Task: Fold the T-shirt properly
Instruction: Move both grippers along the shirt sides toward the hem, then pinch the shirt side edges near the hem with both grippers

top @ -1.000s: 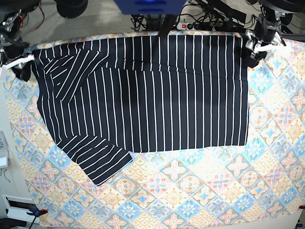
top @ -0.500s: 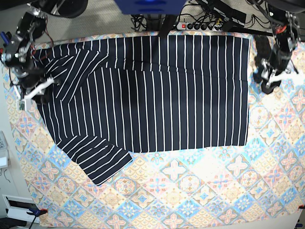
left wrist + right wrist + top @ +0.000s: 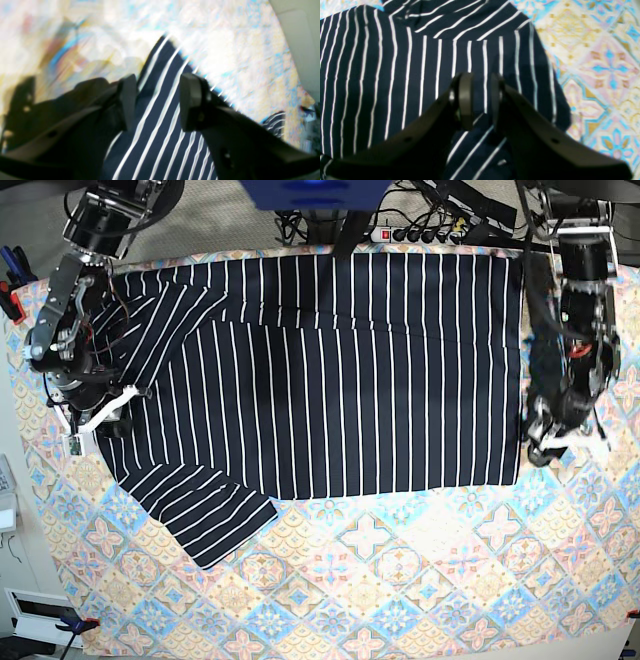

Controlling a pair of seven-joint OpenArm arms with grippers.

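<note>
**T-shirt spread flat, both arms at its side edges**

T-shirt (image 3: 330,370) lay spread across the far half of the patterned tablecloth (image 3: 400,580), its pinstripes running front to back in the base view; one sleeve (image 3: 200,505) stuck out toward the near-left, and the other (image 3: 150,315) lay folded over the body at the far-left.

Left gripper (image 3: 548,442) stood at the shirt's right edge near its front corner. In its wrist view the fingers (image 3: 190,105) were partly open, with striped cloth showing in the gap between them — whether they touched the fabric could not be told, as that view was blurred.

Right gripper (image 3: 100,415) hung over the shirt's left edge, between the two sleeves. Its wrist view showed the fingers (image 3: 466,100) partly closed with a narrow gap, striped cloth behind them — whether any fabric was pinched could not be told.
</note>
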